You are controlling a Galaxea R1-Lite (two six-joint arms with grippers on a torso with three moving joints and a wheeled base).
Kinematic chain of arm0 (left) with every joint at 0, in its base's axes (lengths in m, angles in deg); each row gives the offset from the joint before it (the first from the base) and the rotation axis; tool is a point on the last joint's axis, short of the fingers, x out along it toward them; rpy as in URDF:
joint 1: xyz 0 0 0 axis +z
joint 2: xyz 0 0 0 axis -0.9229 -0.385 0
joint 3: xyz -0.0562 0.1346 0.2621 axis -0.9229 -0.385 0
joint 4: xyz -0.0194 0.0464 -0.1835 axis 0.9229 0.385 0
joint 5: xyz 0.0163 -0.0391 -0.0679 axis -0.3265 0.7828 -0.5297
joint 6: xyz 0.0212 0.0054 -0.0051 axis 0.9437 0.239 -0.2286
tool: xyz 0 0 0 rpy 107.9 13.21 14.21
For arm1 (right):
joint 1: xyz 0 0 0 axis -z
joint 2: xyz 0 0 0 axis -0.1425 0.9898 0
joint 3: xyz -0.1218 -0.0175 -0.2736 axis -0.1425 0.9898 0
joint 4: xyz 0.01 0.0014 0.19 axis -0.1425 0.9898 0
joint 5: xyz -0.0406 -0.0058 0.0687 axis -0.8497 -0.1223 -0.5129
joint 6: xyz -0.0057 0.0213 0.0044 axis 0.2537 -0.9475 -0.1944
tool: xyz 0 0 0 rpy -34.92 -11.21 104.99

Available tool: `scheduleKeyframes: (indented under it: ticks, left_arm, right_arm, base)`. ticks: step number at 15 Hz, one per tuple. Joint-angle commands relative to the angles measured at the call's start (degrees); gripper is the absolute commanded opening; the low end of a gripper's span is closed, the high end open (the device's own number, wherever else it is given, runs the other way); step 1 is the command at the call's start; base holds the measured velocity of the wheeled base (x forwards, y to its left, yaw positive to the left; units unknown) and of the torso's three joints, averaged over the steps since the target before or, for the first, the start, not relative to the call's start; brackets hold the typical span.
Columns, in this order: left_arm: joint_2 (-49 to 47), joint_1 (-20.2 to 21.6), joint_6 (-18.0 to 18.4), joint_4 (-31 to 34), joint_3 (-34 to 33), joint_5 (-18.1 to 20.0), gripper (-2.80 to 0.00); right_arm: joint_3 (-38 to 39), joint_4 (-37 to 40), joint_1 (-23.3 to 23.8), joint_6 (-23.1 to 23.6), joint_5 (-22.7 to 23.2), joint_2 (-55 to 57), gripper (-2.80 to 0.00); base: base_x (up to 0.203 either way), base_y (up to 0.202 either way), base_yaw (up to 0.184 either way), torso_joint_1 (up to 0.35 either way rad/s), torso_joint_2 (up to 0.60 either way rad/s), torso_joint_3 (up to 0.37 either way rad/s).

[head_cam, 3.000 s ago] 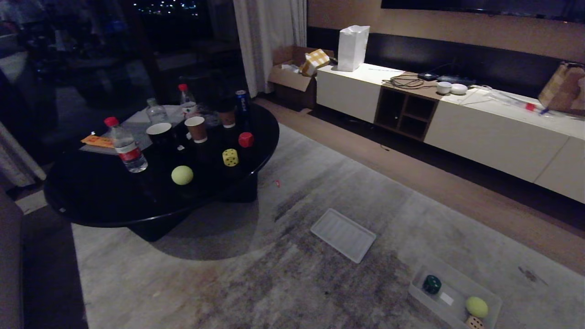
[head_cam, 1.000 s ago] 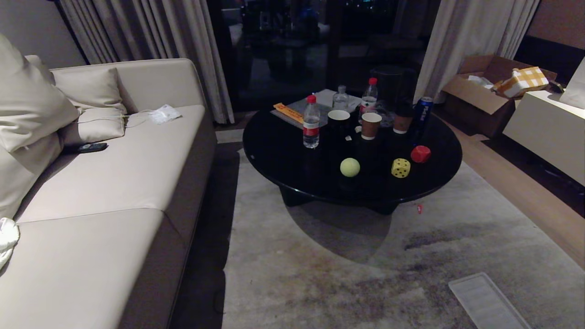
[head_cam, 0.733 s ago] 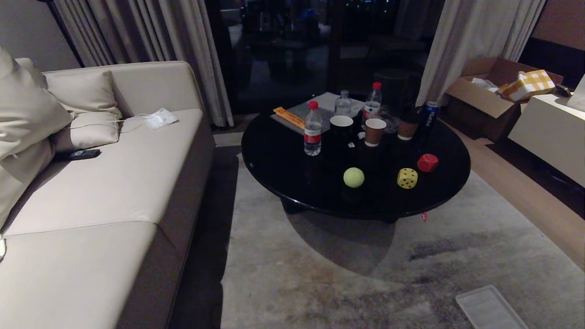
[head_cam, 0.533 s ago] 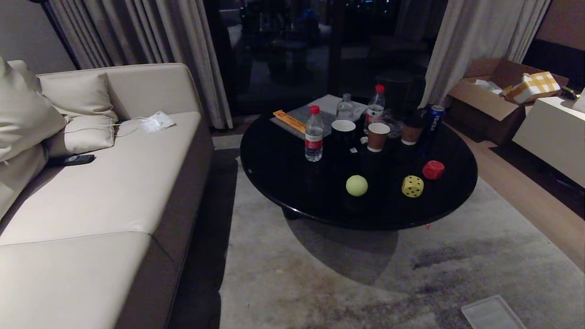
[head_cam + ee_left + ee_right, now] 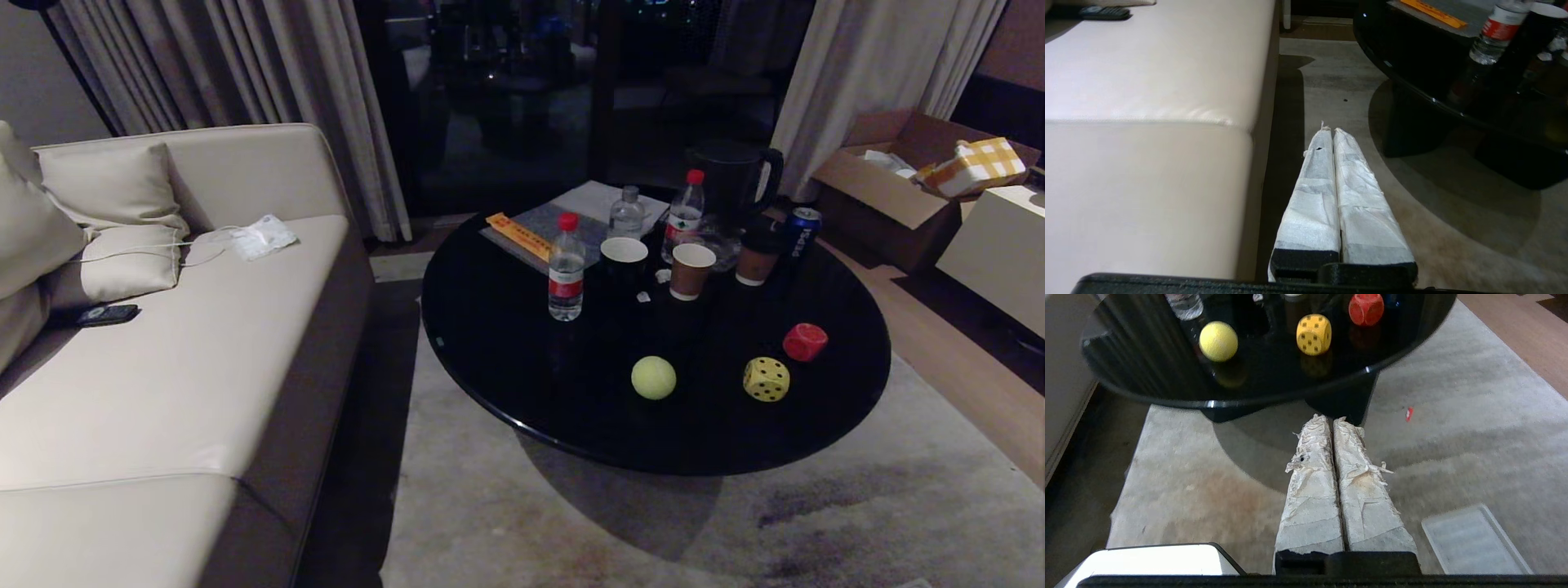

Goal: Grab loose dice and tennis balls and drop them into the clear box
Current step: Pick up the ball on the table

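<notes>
Head view, tennis ball (image 5: 653,377), yellow die (image 5: 766,379)

White-taped fingers (image 5: 1327,196), frayed wrap; black gripper bases

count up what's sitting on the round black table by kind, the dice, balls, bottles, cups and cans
Dice: 2, yellow die and red die
Tennis balls: 1
Plastic water bottles: 3
Paper cups: 3
Blue cans: 1
Total: 10
</notes>
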Motion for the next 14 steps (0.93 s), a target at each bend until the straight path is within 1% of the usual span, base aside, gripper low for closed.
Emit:
scheduleKeyframes:
  ticks: [1,10,11,14]
  left_arm:
    - [-0.1,0.0,0.0,0.0,-0.1,0.0,-2.80]
    - [-0.1,0.0,0.1,0.0,-0.1,0.0,-2.80]
    - [-0.1,0.0,0.0,0.0,-0.1,0.0,-2.80]
    - [-0.1,0.0,0.0,0.0,-0.1,0.0,-2.80]
  right_arm:
    - [0.0,0.1,0.0,0.0,0.0,0.1,-2.80]
    - [0.0,0.1,0.0,0.0,0.0,0.1,-2.80]
    - [0.0,0.1,0.0,0.0,0.0,0.1,-2.80]
    - [0.0,0.1,0.0,0.0,0.0,0.1,-2.80]
  base:
    - [0.184,0.000,-0.001,0.000,0.00,0.000]
    - [0.178,0.000,0.000,0.002,0.00,0.003]
    - [0.095,0.000,0.000,0.006,0.00,-0.001]
    - [0.000,0.000,0.000,0.000,0.00,0.000]
